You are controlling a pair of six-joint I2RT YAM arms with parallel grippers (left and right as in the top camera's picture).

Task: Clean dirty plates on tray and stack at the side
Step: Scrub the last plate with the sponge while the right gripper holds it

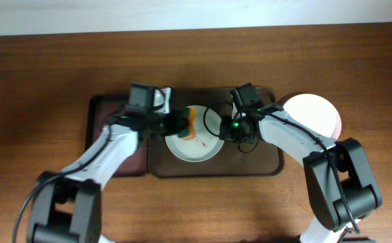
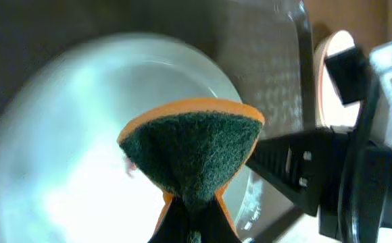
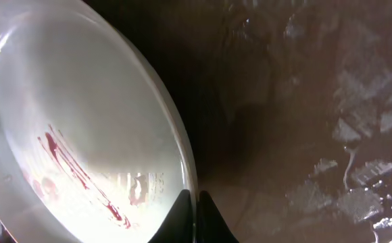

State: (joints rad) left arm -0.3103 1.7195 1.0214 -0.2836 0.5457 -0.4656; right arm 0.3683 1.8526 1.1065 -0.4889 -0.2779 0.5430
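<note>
- The left end effector (image 2: 190, 219) sits at the bottom edge of the left wrist view, its fingers narrowed and clamped on the pinched waist of a sponge (image 2: 192, 148)
- The sponge has an orange body, and its dark green scouring face fans out toward the camera
- Just beyond the sponge is the smeared plate (image 2: 67, 135), white and blurred; I cannot tell whether the sponge touches it
- In the right wrist view, the right end effector (image 3: 196, 217) is at the bottom centre, its fingers drawn narrow on the plate's rim
- A dark red smear (image 3: 67, 165) streaks the plate's middle, in the lower left of that view
- From overhead, this plate lies in the centre of the frame on the tray (image 1: 260, 160), with the sponge over its upper left part
- A second plate (image 1: 315, 116), showing no smear, rests on the desk (image 1: 196, 61) just beside the tray's right edge
- A narrower reddish tray (image 1: 99, 125) lies against the tray's left side, under the left arm
</note>
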